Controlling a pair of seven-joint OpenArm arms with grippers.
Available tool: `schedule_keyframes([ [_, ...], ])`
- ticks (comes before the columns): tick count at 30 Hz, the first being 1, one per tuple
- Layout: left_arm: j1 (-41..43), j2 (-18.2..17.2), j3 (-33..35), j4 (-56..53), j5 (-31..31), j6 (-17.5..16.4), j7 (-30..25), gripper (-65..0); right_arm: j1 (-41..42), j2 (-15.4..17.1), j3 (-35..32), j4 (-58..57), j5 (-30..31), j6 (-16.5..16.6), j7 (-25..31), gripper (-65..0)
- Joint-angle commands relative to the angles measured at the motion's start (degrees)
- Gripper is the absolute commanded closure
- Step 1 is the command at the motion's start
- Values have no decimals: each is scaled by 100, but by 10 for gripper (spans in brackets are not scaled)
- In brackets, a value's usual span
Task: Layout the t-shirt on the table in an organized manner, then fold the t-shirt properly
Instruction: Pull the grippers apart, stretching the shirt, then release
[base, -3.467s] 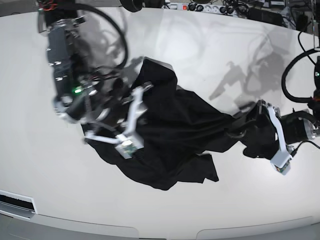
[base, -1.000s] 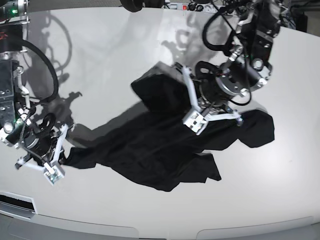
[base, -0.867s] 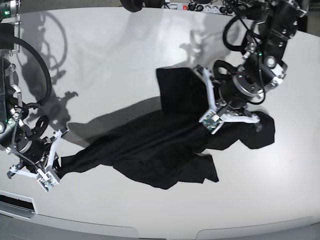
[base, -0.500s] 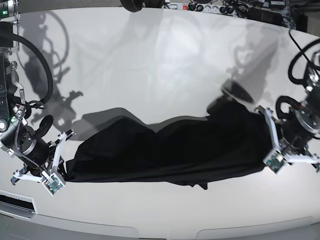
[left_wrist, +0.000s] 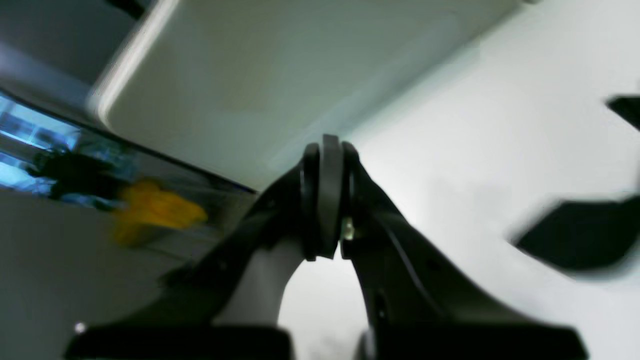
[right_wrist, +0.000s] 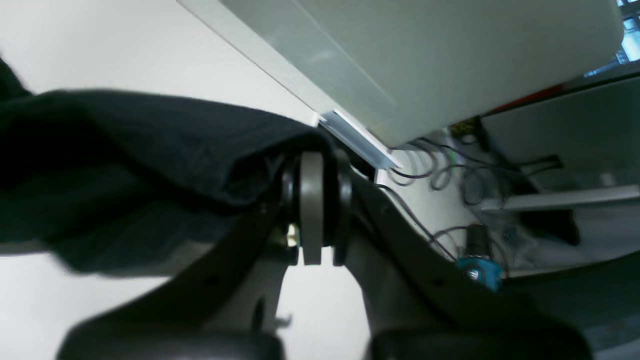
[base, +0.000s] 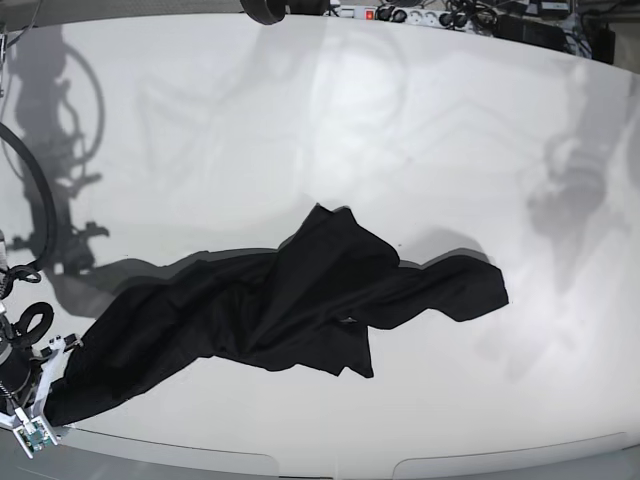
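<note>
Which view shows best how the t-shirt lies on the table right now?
The base view: the whole t-shirt shows, crumpled in a long strip across the table, one end at the right tool. The right wrist view shows only a fold of cloth pinched at that tool. The left wrist view shows blurred dark patches, unclear.

free: table (base: 300, 120) far half | blocked: t-shirt (base: 300, 300) across near half

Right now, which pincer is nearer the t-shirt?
Right. The right pincer is clamped on the t-shirt at its near-left end; the left pincer is shut, empty, off the cloth.
</note>
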Motion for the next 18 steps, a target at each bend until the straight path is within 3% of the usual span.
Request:
schedule_keyframes([
  [1, -59, -26, -39, -140, -254, -146, 46, 0, 109, 90, 50, 83, 55, 50, 74, 0],
  [8, 815, 820, -39, -863, -1808, -1576, 675, 0, -256, 37, 50, 79, 651, 518, 87, 0],
  [11, 1292, 1368, -37, -874, -1993, -1827, 706, 0, -376, -70, 48, 79, 669, 601, 83, 0],
  [12, 1399, 1569, -37, -874, -1996, -1875, 706, -26, -391, -111, 50, 79, 675, 608, 72, 0],
  [16, 1812, 2306, -37, -874, -1808, -2070, 688, -383, -442, -181, 48, 79, 778, 632, 94, 0],
  [18, 2048, 2629, -37, -927, -1508, -2017, 527, -454, -472, -181, 48, 79, 776, 632, 83, 0],
])
